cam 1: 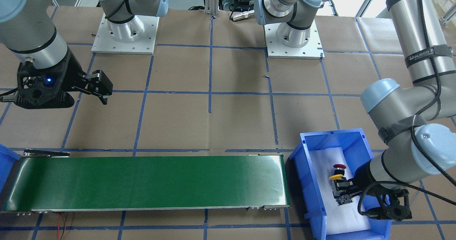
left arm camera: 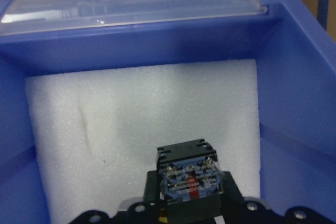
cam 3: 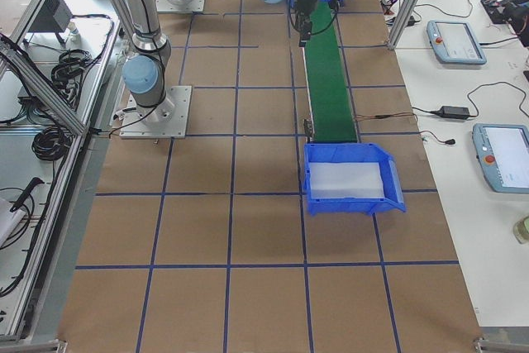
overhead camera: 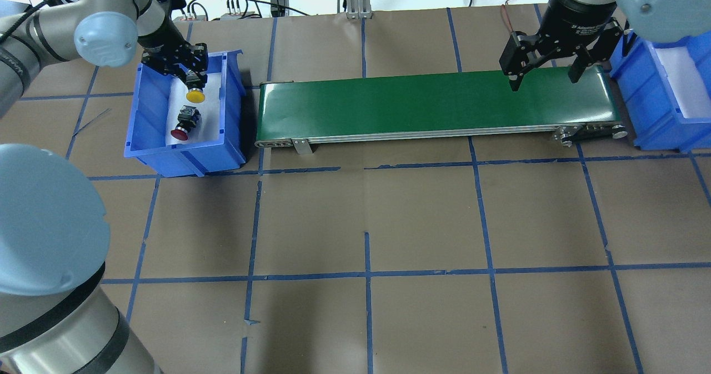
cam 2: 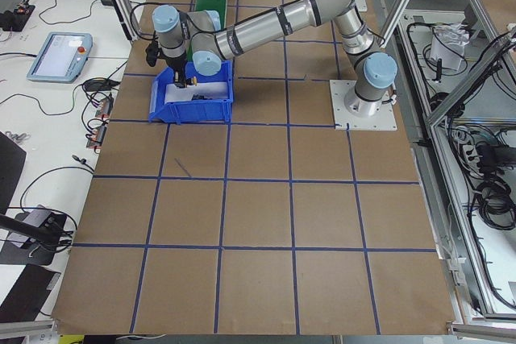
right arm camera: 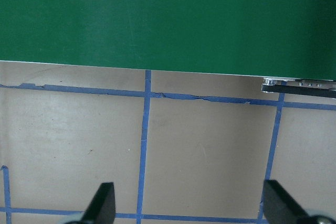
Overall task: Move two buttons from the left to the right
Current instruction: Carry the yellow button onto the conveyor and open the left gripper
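Note:
The yellow button [overhead camera: 194, 95] is between the fingers of my left gripper [overhead camera: 189, 75] inside the left blue bin [overhead camera: 143, 113]. The gripper is shut on its black and grey base, which fills the bottom of the left wrist view [left arm camera: 188, 178]. In the front-facing view the yellow cap [cam 1: 336, 177] points away from the gripper [cam 1: 342, 194]. The red button [overhead camera: 183, 126] lies on the white foam beside it, also seen in the front-facing view [cam 1: 339, 167]. My right gripper [overhead camera: 544, 78] is open and empty above the right end of the green conveyor belt [overhead camera: 433, 104].
A second blue bin [overhead camera: 647, 107] with white foam stands at the belt's right end, also in the exterior right view [cam 3: 397, 200]. The belt [cam 1: 149, 183] runs between the two bins. Brown paper with blue tape lines covers the table [overhead camera: 422, 224].

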`<act>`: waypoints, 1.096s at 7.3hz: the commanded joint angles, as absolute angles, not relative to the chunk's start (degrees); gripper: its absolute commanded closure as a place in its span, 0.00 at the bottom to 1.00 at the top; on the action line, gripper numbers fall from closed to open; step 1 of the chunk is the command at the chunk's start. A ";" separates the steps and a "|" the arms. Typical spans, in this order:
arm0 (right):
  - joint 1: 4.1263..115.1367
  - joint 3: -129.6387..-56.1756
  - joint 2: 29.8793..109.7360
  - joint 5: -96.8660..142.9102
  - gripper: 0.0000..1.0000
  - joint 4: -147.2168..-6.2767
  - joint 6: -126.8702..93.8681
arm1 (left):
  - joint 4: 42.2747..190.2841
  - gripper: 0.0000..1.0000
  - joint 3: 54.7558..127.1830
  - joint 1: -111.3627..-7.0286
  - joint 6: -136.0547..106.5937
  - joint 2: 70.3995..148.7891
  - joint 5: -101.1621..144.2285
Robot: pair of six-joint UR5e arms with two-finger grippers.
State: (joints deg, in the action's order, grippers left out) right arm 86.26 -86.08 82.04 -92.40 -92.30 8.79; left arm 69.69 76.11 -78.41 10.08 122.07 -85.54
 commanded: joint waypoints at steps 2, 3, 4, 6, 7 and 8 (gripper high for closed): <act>86.05 -86.57 81.47 -92.63 0.00 -92.55 9.23 | 79.95 0.76 76.11 -79.45 5.47 111.74 -85.43; 86.22 -86.22 81.39 -92.38 0.00 -92.64 9.23 | 82.24 0.76 76.11 -82.06 2.40 109.10 -85.52; 86.31 -85.96 81.39 -92.37 0.00 -92.64 9.23 | 82.35 0.76 76.11 -85.66 -2.67 108.38 -85.60; 86.13 -86.65 81.39 -92.37 0.00 -92.55 9.23 | 80.43 0.76 76.20 -91.47 -10.78 110.03 -85.96; 86.05 -86.57 81.39 -92.37 0.00 -92.64 9.23 | 78.42 0.76 76.64 -92.89 -11.51 111.34 -85.96; 86.22 -86.40 81.39 -92.29 0.00 -92.72 9.23 | 75.61 0.76 76.90 -94.38 -13.43 113.79 -85.61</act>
State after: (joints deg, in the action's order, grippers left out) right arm 86.15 -86.46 81.39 -92.35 -92.64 9.22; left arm 78.56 76.55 -92.31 -11.09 111.38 -85.85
